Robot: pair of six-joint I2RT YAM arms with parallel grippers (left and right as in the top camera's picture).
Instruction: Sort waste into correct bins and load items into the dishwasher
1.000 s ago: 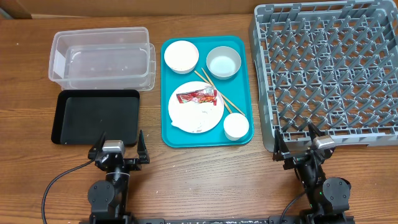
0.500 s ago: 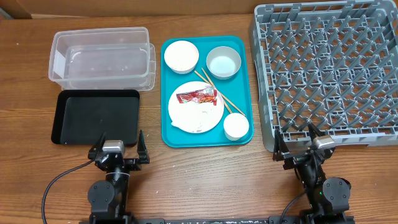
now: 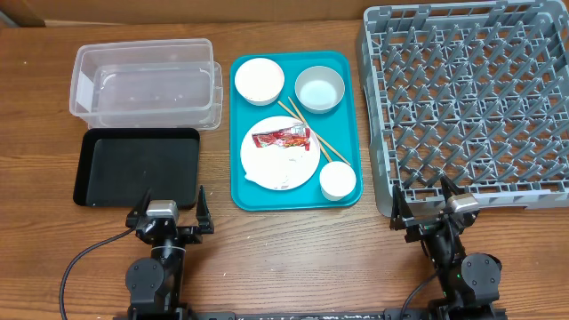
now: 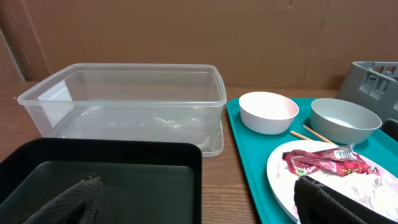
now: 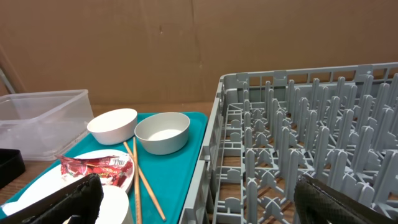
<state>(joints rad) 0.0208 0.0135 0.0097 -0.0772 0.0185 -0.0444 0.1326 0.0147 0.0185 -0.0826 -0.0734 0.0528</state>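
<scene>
On the teal tray, a pink-white plate carries a red wrapper and crumpled white tissue. Two bowls sit behind it, a white cup in front, and chopsticks lie slantwise. The clear tub and black tray lie to the left, the grey dish rack to the right. My left gripper rests open near the black tray's front edge. My right gripper rests open at the rack's front left corner. Both hold nothing.
The teal serving tray sits between the bins and the rack. A brown cardboard wall stands behind the table. Bare wood runs along the front, between the two arm bases.
</scene>
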